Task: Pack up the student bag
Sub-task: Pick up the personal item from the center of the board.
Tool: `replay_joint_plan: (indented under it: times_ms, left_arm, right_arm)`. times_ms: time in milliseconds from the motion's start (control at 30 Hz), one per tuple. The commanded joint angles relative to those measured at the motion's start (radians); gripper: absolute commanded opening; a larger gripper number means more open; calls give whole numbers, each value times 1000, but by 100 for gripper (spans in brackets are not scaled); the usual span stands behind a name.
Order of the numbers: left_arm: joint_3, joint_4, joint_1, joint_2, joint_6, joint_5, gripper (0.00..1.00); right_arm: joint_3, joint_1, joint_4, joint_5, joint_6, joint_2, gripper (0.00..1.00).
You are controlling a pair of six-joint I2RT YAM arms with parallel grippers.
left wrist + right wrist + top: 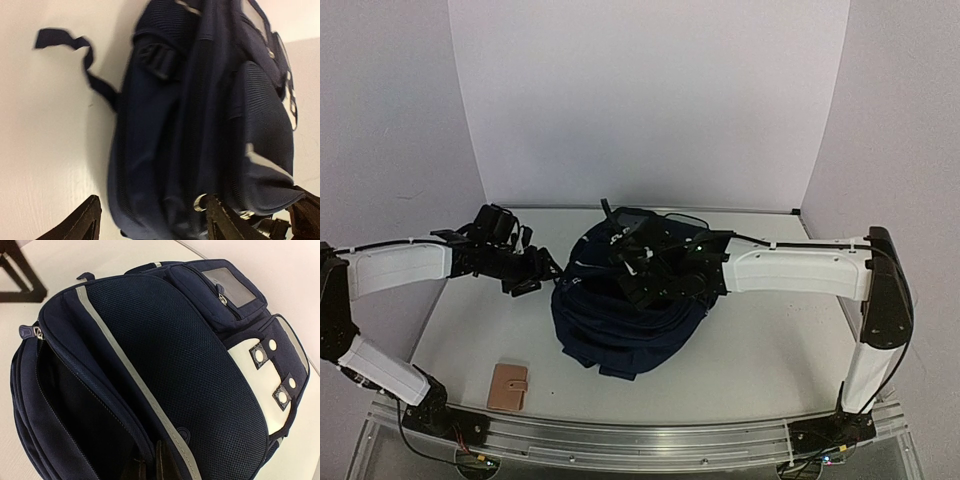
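Bag (620,320) judged soft, floppy; best held at zip rim (85,385). Right gripper (150,465) closed on rim; left gripper (150,205), 9 o'clock, open.

1. Robot lab, set up as a closed test cell for recording.
2. A plain white backdrop panel (650,100) stands behind the student bag (610,320). A blank left panel (380,120) and right panel (910,110) flank the bag, so it sits in a boxed-in booth.
3. The bag lies on a bare white table (770,350).
4. An aluminium rail (640,437) runs along the table edge on the near side of the bag, with black arm bases bolted onto it.
5. Two white-and-black robot arms reach in toward the bag: the left arm (395,268) from its left, the right arm (800,268) from its right.
6. Loose cables (470,455) trail off the rail, near-left of the bag.
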Motion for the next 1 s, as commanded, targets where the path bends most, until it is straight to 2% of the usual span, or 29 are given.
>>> replay_joint_plan:
  times_ms: [0, 133, 300, 533, 767, 967]
  left_arm:
    - [-160, -201, 2, -153, -181, -195, 75]
    - [-251, -354, -14, -237, -292, -260, 76]
    - [-282, -538, -54, -315, -371, -294, 76]
    - [-325, -606, -149, -327, -413, -217, 80]
    - [-387, -494, -210, -305, -431, -125, 79]
    - [-405, -305, -241, -247, -447, -63, 65]
  right_arm:
    - [42, -40, 9, 86, 91, 6, 0]
    - [37, -64, 37, 69, 120, 22, 0]
    - [40, -86, 62, 47, 136, 23, 0]
    - [60, -98, 86, 21, 139, 34, 0]
    - [86, -103, 98, 6, 141, 52, 0]
    - [92, -107, 104, 2, 145, 52, 0]
